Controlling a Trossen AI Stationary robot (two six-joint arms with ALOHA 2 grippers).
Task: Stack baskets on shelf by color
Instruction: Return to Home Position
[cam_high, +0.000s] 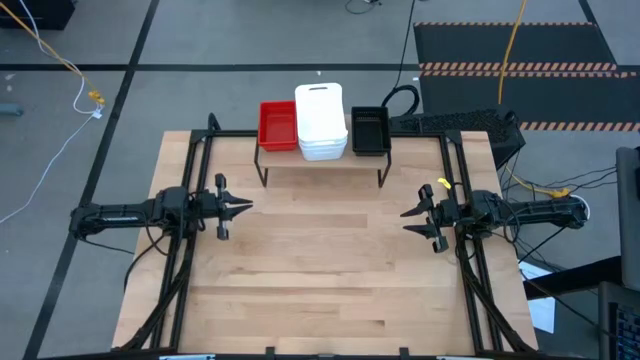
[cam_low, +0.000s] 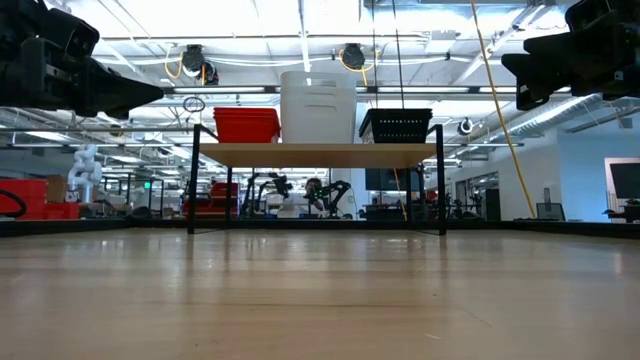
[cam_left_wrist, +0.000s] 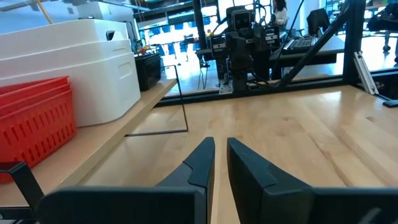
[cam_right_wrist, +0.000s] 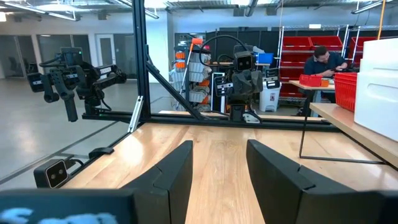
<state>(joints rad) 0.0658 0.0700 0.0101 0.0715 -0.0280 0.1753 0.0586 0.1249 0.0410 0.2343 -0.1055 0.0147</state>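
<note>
On the shelf (cam_high: 320, 163) at the table's (cam_high: 330, 280) back edge stand side by side red mesh baskets (cam_high: 278, 125), taller white baskets (cam_high: 320, 122) and black mesh baskets (cam_high: 369, 130). My left tool (cam_high: 245, 207) hovers nearly clenched and empty; my right tool (cam_high: 408, 220) is released.

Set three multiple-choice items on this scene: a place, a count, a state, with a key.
1. Which colour stack stands in the middle of the shelf? A red, B black, C white.
2. How many stacks are on the shelf? A three, B two, C four.
3. The right gripper is: A shut on a basket, B open and empty, C out of view.
Key: C, white baskets stand between red baskets and black baskets; A, one stack per colour; B, its fingers are apart, holding nothing.
</note>
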